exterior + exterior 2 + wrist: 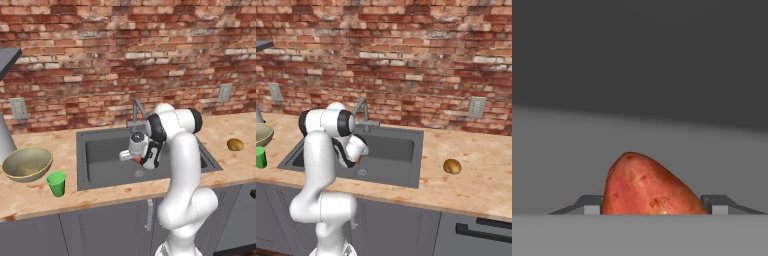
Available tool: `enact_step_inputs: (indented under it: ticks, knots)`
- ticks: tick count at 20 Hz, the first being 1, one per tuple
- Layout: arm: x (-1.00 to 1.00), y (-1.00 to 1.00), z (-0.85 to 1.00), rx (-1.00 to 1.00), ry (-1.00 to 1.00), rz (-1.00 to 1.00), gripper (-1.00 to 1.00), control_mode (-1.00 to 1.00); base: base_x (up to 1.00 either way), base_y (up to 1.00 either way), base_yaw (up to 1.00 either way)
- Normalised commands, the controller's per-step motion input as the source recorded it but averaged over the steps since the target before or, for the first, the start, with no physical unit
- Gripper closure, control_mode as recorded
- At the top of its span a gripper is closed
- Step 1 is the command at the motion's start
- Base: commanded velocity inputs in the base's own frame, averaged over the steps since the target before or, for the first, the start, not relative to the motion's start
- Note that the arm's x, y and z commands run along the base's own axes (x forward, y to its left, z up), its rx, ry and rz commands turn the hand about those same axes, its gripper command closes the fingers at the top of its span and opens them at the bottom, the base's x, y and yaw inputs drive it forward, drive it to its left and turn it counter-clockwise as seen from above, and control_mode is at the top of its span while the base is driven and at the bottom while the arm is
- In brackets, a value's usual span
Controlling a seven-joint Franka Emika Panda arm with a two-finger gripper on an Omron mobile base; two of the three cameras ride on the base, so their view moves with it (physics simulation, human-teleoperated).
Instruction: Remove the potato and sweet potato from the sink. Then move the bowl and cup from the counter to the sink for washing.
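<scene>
I have the sweet potato point(647, 186) clamped between the end effector point(652, 204) fingers, inside the sink point(100, 150) beside the tap point(137, 112). The potato point(235, 145) lies right on open tabletop point(30, 197); bowl point(27, 163) and cup point(56, 183) stand left, near the front edge.

- Support surface: a speckled tan counter point(30, 197) runs along the brick wall, above grey cabinet fronts.
- The sink point(100, 160) is set into the counter.
- In the left base view, the bowl point(27, 162) rests on the counter at 9 o'clock from the sink.
- The cup point(56, 183) stands upright just beside the bowl, at its 4 o'clock.
- The potato point(235, 145) lies on the counter at 3 o'clock from the sink, well apart from bowl and cup.
</scene>
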Motion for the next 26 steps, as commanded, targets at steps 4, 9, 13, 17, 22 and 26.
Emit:
enact_step_inputs:
  ticks: [4, 9, 13, 17, 22, 26]
  knots:
    - [-0.11, -0.12, 0.38, -0.02, -0.05, 0.08, 1.0, -1.0, 0.0, 0.0, 0.0]
    - [-0.02, -0.09, 0.43, -0.02, -0.06, 0.07, 1.0, -1.0, 0.0, 0.0, 0.0]
    - [-0.12, -0.09, 0.37, -0.03, -0.04, 0.06, 1.0, -1.0, 0.0, 0.0, 0.0]
    - [-0.15, -0.1, 0.35, -0.02, 0.0, 0.05, 1.0, -1.0, 0.0, 0.0, 0.0]
    - [-0.13, -0.16, 0.36, -0.03, 0.0, 0.01, 1.0, -1.0, 0.0, 0.0, 0.0]
    - [-0.06, -0.17, 0.43, -0.03, 0.0, 0.0, 1.0, -1.0, 0.0, 0.0, 0.0]
